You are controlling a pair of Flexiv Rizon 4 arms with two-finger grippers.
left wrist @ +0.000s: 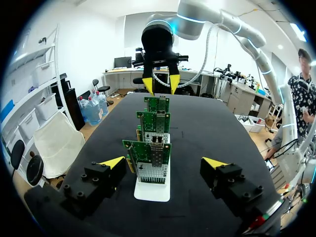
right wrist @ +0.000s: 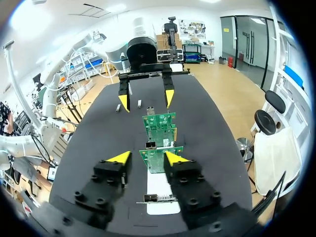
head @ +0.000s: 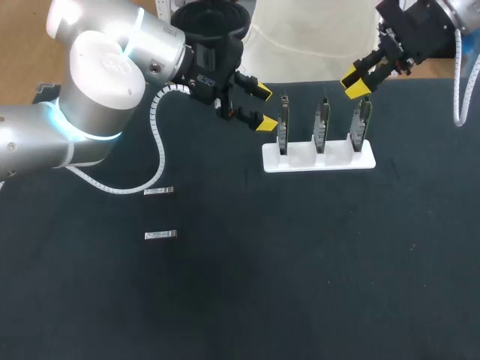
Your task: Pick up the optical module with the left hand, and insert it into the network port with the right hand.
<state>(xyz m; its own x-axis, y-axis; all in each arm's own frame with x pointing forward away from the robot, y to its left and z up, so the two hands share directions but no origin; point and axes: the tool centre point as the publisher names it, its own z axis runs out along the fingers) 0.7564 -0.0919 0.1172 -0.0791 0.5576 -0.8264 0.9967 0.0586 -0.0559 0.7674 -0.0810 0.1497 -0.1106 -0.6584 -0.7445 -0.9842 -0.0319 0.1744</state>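
The table (head: 300,285) is a long, flat top in matte black with a few pale specks scattered over it, lit evenly from above, filling most of the head view with its far edge showing.

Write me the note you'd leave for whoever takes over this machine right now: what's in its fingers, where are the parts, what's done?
Left gripper: fingers open, empty, beside one end of the white holder with its three green boards.
Right gripper: fingers open, above the holder's other end.
One optical module and a second optical module lie on the table, ungrasped.
Done: nothing visible.
Left: pick up a module with the left gripper, insert it into a board with the right.
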